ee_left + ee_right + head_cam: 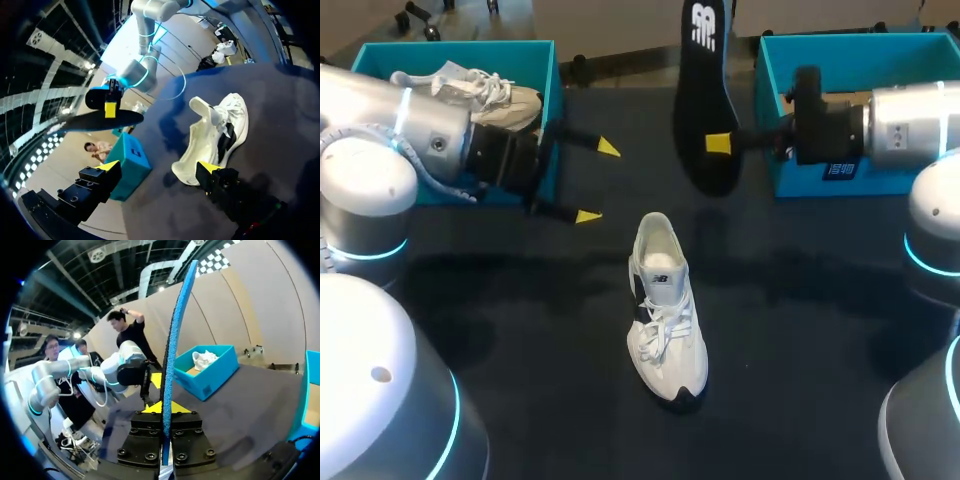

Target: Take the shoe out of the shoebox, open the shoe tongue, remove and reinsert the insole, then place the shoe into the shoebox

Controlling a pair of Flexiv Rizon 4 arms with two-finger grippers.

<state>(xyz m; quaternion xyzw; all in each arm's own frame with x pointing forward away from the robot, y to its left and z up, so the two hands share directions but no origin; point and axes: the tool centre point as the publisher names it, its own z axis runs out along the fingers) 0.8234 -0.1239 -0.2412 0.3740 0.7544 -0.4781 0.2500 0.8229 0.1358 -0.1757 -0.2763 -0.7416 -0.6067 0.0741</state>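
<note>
The shoe (665, 325) is white with black patches at the tongue label and toe. The insole (705, 100) is black with a white mark near one end, and its other face is bright blue. The left box (460, 47) and right box (765, 100) are teal on a black table (820, 320), and the left gripper (598, 182) and right gripper (720, 143) have black fingers with yellow tips.

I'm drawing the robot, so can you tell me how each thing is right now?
Shoe: standing on the table, not held.
Insole: out of the shoe, held up in the air.
Right gripper: shut on the insole.
Left gripper: open, empty.
Left shoebox: open, another shoe inside.
Right shoebox: open.
</note>
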